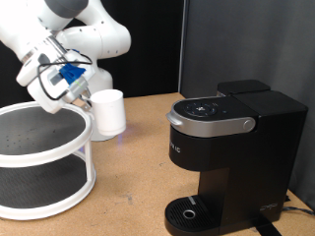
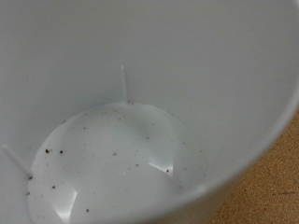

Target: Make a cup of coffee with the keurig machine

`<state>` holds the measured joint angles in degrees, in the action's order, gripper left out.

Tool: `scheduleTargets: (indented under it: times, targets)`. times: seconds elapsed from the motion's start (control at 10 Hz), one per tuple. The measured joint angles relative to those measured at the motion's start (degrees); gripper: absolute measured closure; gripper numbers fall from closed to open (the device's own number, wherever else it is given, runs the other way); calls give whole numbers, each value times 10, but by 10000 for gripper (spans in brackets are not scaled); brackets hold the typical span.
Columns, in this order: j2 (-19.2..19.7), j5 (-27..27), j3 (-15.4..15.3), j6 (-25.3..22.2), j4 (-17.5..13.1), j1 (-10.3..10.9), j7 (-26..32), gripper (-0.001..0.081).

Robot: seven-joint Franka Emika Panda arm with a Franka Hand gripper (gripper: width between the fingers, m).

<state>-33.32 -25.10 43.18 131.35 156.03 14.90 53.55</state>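
Observation:
The white cup (image 1: 107, 111) is held in the air by the rim of a white two-tier stand, to the exterior view's left of the keurig machine (image 1: 221, 157). My gripper (image 1: 85, 97) is closed on the cup's left side at rim height, and its fingertips are hidden there. In the wrist view the cup's inside (image 2: 140, 121) fills the frame: white walls and a pale bottom dotted with dark specks. No fingers show in that view. The black machine has its silver-grey lid down, and nothing sits on its round drip base (image 1: 187, 211).
A white two-tier round stand (image 1: 44, 157) fills the exterior view's lower left, close under the arm. Brown cork-like tabletop (image 1: 133, 182) lies between the stand and the machine. A black backdrop hangs behind.

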Motion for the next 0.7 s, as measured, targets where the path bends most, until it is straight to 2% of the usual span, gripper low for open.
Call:
scheduleTargets:
  times: [0.3,0.7]
  targets:
    - [42,-35,0,57,-10,61,0,740]
    - [48,-35,15,40,-1,68,12,740]
